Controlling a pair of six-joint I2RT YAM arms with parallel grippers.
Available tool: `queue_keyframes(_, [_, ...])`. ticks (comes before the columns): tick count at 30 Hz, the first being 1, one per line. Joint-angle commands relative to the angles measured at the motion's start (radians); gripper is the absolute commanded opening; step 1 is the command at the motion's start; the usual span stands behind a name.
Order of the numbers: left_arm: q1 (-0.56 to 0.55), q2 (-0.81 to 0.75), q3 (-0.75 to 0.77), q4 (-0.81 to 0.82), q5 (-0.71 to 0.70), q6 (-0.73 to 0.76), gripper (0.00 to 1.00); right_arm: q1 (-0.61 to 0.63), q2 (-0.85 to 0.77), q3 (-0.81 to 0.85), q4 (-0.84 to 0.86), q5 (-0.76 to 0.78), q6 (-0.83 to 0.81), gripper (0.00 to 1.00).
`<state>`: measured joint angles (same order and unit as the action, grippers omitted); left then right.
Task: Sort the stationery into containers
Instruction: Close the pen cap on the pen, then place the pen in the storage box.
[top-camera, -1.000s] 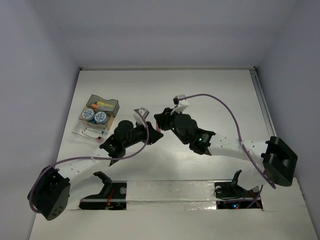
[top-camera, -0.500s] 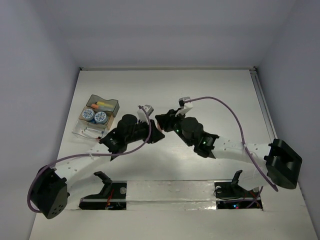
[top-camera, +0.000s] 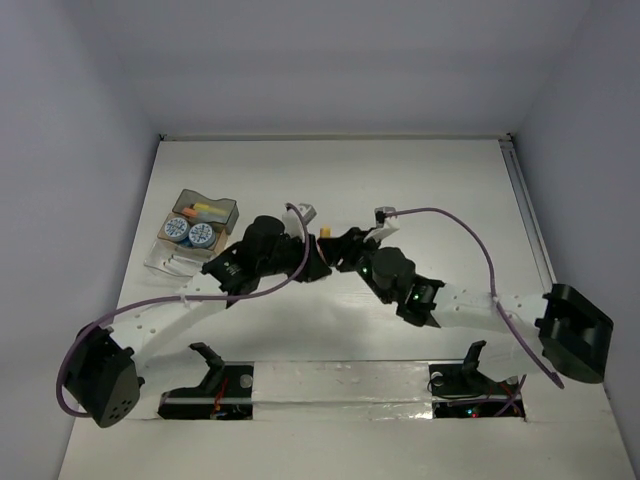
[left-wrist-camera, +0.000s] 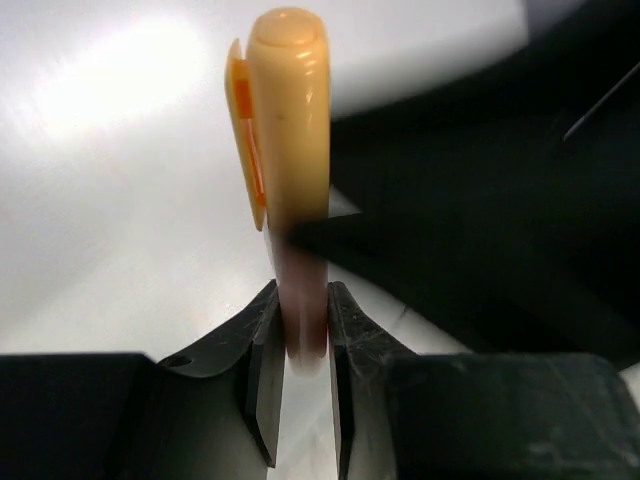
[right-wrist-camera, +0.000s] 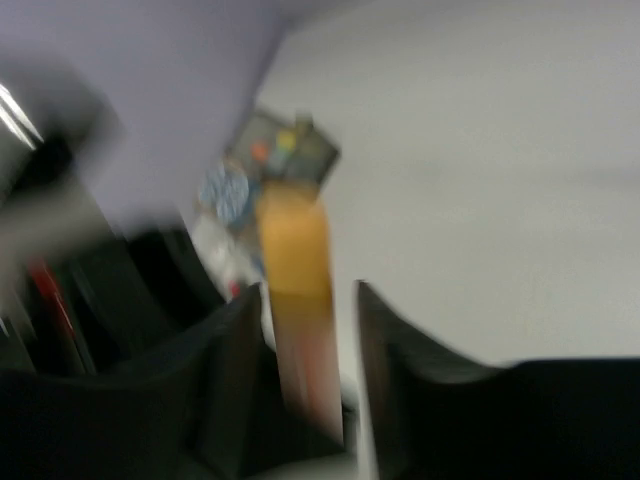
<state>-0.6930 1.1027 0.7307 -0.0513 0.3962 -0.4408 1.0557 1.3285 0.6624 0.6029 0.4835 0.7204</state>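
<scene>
On the far left of the surface (top-camera: 420, 180) I counted three containers grouped close together: one clear tray (top-camera: 168, 262) nearest the arms, one brown box holding two round blue-white items (top-camera: 177, 229) side by side just beyond it, and one grey box (top-camera: 222, 207) behind those. The grey box held orange and yellow pieces, too small for me to count. Further right, near the middle of the surface, I saw one orange marker (left-wrist-camera: 290, 130), the only loose piece of stationery in view, raised between the two arms. The left gripper (left-wrist-camera: 297, 340) was clamped on the marker's lower end, both fingers pressed against the barrel, with the capped end and its clip sticking out beyond the fingertips. The right gripper (right-wrist-camera: 308, 300) met it from the opposite side. That wrist view was blurred, but its fingers (right-wrist-camera: 235, 340) stood apart on either side of the same marker, with a clear gap on one side, so I read them as parted and not gripping. From above, the marker's tip (top-camera: 325, 232) showed just between the two wrists.
</scene>
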Motion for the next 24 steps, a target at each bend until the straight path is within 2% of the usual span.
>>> queue_keyframes(1, [0.055,-0.053,0.081,0.596,-0.223,-0.013,0.00,0.067,-0.113,-0.043,-0.426,-0.155,0.017,0.59])
queue_keyframes(3, [0.055,-0.055,-0.003,0.602,-0.252,-0.035,0.00,0.038,-0.196,0.000,-0.463,-0.138,-0.019,0.74])
queue_keyframes(4, [0.055,-0.055,-0.031,0.617,-0.266,-0.042,0.00,0.029,-0.274,0.018,-0.480,-0.128,-0.048,0.85])
queue_keyframes(6, [0.064,-0.047,-0.094,0.639,-0.299,-0.067,0.00,0.018,-0.375,0.067,-0.538,-0.065,-0.078,0.96])
queue_keyframes(7, [0.076,-0.043,-0.106,0.640,-0.304,-0.073,0.00,0.009,-0.406,0.080,-0.558,-0.050,-0.090,0.97])
queue_keyframes(11, [0.136,-0.007,-0.099,0.628,-0.335,-0.113,0.00,0.009,-0.518,0.080,-0.635,0.024,-0.159,1.00])
queue_keyframes(15, [0.298,0.020,-0.030,0.547,-0.387,-0.196,0.00,-0.009,-0.563,0.030,-0.750,0.092,-0.147,0.96])
queue_keyframes(17, [0.367,0.022,-0.013,0.487,-0.468,-0.245,0.00,-0.010,-0.577,-0.004,-0.791,0.099,-0.138,0.96])
queue_keyframes(19, [0.468,0.039,0.009,0.424,-0.516,-0.283,0.00,-0.019,-0.589,-0.026,-0.810,0.096,-0.138,0.91])
queue_keyframes(21, [0.533,0.075,0.032,0.380,-0.537,-0.318,0.00,-0.019,-0.591,-0.050,-0.822,0.090,-0.134,0.81])
queue_keyframes(22, [0.590,0.086,0.032,0.367,-0.524,-0.337,0.00,-0.019,-0.591,-0.055,-0.822,0.086,-0.134,0.81])
queue_keyframes(23, [0.613,0.098,0.029,0.367,-0.507,-0.372,0.00,-0.019,-0.589,-0.063,-0.821,0.078,-0.141,0.83])
queue_keyframes(24, [0.634,0.111,0.029,0.369,-0.496,-0.387,0.00,-0.019,-0.585,-0.063,-0.824,0.063,-0.145,1.00])
